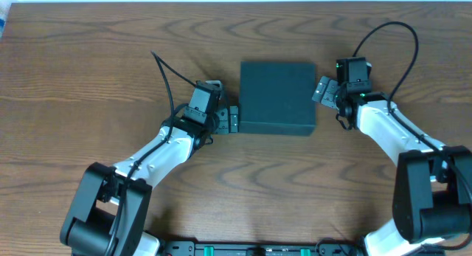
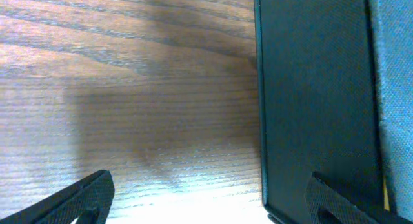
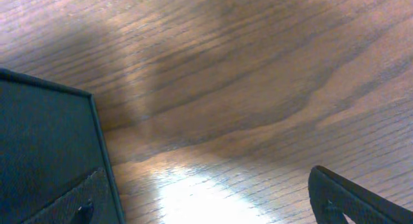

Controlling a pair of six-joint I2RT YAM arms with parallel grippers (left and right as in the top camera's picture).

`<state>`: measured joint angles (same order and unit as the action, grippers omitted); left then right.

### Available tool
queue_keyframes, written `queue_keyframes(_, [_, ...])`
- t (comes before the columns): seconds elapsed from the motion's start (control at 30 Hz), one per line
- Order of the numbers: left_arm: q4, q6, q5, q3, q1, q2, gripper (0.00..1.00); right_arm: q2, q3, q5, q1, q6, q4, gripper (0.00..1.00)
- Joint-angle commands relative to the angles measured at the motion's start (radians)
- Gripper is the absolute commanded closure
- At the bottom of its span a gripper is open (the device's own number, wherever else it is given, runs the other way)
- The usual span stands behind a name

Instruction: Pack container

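While both pairs of jaws are spread wide and nothing is held in either, the left gripper (image 1: 233, 119) is seen low over the table (image 1: 88, 79), with the container (image 1: 277, 97) immediately ahead of its fingertips. In the left wrist view one finger overlaps the box's dark side and the box edge runs between the two fingers, though contact cannot be confirmed. The right gripper (image 1: 322, 90) is placed likewise, the container just ahead of it and one corner showing under one finger in its wrist view. The box is thus flanked by the two grippers, and its lid appears shut flat. It is judged to be stiff and fairly light, so it should keep its shape under a pinch, but its matte walls may slide on the smooth wood if pushed from one side only. A hold is best taken on the thin free edge of the flap lid while the body is steadied from the opposite side.
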<state>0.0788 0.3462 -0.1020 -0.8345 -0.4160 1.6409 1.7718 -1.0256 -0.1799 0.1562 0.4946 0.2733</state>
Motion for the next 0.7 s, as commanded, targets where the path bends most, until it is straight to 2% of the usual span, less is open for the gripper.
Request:
queue_keyframes(0.0, [-0.005, 0.025, -0.017, -0.019, -0.016, -0.032, 0.05, 0.014, 0.005, 0.118, 0.084, -0.001, 0.012, 0.01])
queue_keyframes(0.3, [0.042, 0.016, 0.079, -0.019, -0.016, -0.073, 0.04, 0.014, 0.005, 0.133, 0.123, 0.019, 0.007, 0.01])
queue_keyframes(0.67, [0.041, -0.010, 0.087, -0.019, -0.014, -0.073, 0.04, 0.014, 0.005, 0.133, 0.133, 0.032, 0.007, 0.01])
